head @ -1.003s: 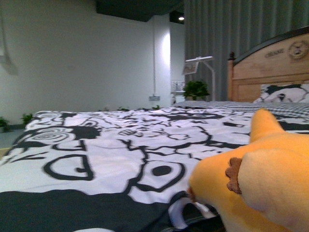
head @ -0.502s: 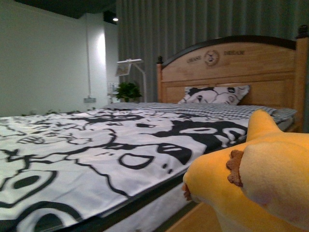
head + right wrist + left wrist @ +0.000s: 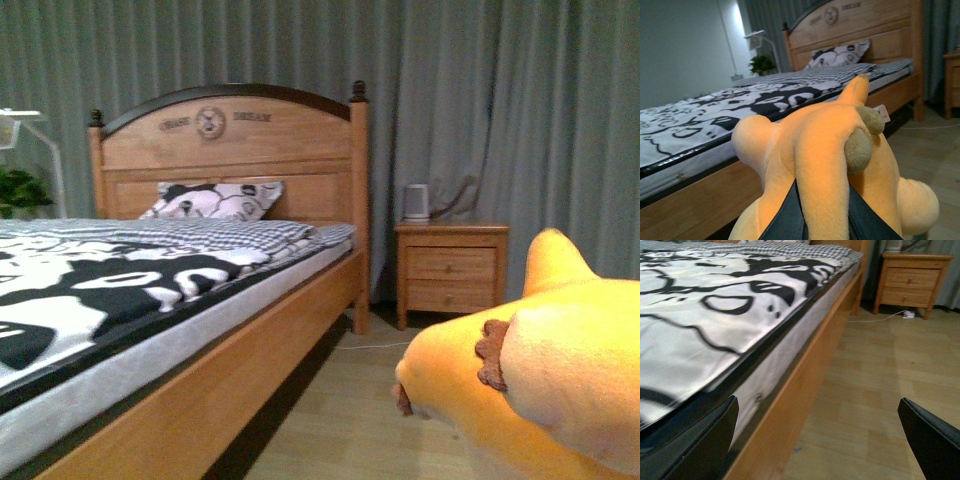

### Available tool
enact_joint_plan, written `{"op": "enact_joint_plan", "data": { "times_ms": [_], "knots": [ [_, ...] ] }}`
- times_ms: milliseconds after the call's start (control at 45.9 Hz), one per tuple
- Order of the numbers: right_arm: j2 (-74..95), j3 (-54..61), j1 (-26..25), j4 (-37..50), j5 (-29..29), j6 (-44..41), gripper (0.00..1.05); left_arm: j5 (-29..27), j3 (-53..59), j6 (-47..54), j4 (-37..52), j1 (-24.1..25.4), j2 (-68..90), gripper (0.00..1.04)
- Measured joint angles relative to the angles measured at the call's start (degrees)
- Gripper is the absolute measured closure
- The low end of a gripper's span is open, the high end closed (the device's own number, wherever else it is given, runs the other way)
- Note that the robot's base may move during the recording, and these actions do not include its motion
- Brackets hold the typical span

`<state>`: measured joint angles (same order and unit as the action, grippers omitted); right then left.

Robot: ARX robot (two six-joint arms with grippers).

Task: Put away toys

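The orange-yellow plush toy (image 3: pixel 540 370) fills the lower right of the front view, with a pointed horn and brown scalloped trim. In the right wrist view the plush toy (image 3: pixel 830 150) is held up in the air beside the bed. My right gripper (image 3: pixel 824 220) is shut on a fold of the toy, its dark fingers (image 3: pixel 785 220) pressing either side. My left gripper (image 3: pixel 825 440) is open and empty, its black fingertips (image 3: pixel 705 440) at both lower corners, over the bed's side rail and the wood floor.
A wooden bed (image 3: pixel 240 330) with black-and-white bedding (image 3: pixel 700 315) lies on the left, its headboard (image 3: pixel 230 140) at the back. A wooden nightstand (image 3: pixel 450 265) stands by grey curtains (image 3: pixel 520 100). A white cable (image 3: pixel 885 317) lies on the wood floor (image 3: pixel 880 390).
The front view has swung right, from the bedspread and white wall to the headboard, nightstand and curtains. The plush toy stays at the lower right of the view.
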<state>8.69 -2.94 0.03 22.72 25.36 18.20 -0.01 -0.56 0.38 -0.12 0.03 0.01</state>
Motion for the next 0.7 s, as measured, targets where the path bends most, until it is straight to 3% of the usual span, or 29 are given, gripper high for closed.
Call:
{"op": "enact_joint_plan", "data": {
  "times_ms": [698],
  "knots": [
    [0.0, 0.0, 0.0, 0.0, 0.0, 0.0, 0.97, 0.0, 0.0, 0.0, 0.0, 0.0, 0.0, 0.06]
  ]
}}
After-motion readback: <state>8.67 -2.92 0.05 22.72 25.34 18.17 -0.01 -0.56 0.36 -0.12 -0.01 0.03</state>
